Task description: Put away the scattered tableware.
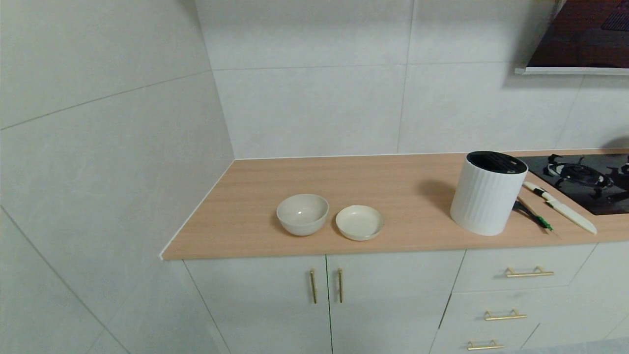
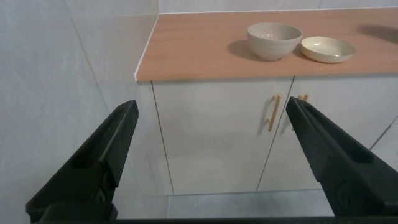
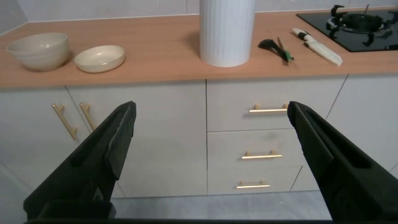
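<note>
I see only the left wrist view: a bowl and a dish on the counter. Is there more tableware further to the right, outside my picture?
Observer: Yes. A white ribbed holder stands upright on the counter, to the right of the dish and well apart from it.
Operator: Thank you. Does anything lie loose near that holder?
Observer: A white knife lies flat on the counter, on the holder's far right side, next to the stove.
</note>
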Available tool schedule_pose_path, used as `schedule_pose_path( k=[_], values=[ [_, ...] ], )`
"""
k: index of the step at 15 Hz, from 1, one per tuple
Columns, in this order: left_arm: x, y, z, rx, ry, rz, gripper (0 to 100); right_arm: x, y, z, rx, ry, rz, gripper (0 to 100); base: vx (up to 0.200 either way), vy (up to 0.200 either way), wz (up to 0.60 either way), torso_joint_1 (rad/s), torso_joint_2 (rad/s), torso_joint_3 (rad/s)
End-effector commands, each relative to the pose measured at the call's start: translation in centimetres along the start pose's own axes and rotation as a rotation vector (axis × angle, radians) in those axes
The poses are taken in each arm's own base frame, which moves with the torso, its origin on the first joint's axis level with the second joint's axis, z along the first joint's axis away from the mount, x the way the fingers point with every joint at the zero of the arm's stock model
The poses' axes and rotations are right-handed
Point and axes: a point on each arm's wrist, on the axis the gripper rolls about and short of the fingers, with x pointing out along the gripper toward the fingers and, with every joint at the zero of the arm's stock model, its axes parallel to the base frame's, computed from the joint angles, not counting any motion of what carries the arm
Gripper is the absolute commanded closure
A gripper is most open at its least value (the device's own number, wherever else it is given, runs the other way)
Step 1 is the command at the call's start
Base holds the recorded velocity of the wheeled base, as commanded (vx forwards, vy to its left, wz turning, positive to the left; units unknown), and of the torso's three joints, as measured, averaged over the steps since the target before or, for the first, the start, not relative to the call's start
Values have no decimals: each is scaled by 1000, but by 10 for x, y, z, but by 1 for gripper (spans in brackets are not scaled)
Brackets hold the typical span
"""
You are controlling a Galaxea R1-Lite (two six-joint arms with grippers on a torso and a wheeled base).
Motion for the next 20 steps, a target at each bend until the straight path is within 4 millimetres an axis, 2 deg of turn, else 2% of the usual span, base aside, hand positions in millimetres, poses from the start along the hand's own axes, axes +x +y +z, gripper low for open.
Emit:
schedule_pose_path(
  k=[1, 14, 20],
  values=[
    [0, 0, 0, 1, 0, 0, 0, 0, 0, 0, 0, 1, 1, 0, 0, 0, 0, 0, 0, 0],
    [0, 0, 0, 1, 0, 0, 0, 0, 0, 0, 1, 0, 1, 0, 0, 0, 0, -5, 10, 6],
    [0, 0, 0, 1, 0, 0, 0, 0, 0, 0, 1, 1, 1, 0, 0, 0, 0, -209, 467, 255]
  ],
)
